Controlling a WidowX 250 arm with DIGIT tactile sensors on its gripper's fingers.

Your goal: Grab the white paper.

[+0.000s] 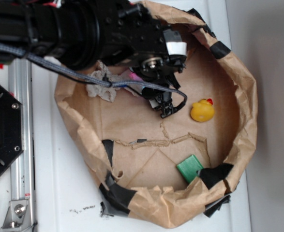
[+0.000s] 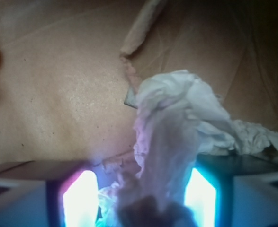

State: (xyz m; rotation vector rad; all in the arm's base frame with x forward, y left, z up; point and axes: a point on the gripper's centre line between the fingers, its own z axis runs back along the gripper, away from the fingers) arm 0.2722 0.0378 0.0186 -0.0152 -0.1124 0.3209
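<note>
Closest to the wrist camera, the black robot gripper [image 2: 139,198] is showing two glowing fingers [image 2: 79,198] at the bottom edge, and the wrinkled off-white wad of tissue-like paper [image 2: 176,127] is rising between them; whether the fingers are pressing it or merely flanking it cannot be told, since the contact is blurred and overexposed. The wad is spreading up and to the right in that view, lying over the creased brown paper floor [image 2: 58,94], with a torn strip of the brown paper [image 2: 141,23] running beyond it and a sliver of yellow at the left edge. In the exterior view the black arm [image 1: 83,29] is reaching across from the left and covering much of the upper basin, its grey braided cable [image 1: 45,63] hanging over the wad [image 1: 100,84], which is lying near the basin's upper left wall, partly hidden under the arm. The large crumpled brown paper basin with black tape patches [image 1: 248,96] is holding, besides the wad, a small yellow rubber duck [image 1: 202,110] just right of the gripper [image 1: 163,104] and a green rectangular block [image 1: 190,167] near the lower right wall, well apart from the wad. The basin is sitting on a white tabletop [image 1: 64,193], with a silver metal rail [image 1: 21,145] and a black octagonal base plate [image 1: 1,130] to its left.
</note>
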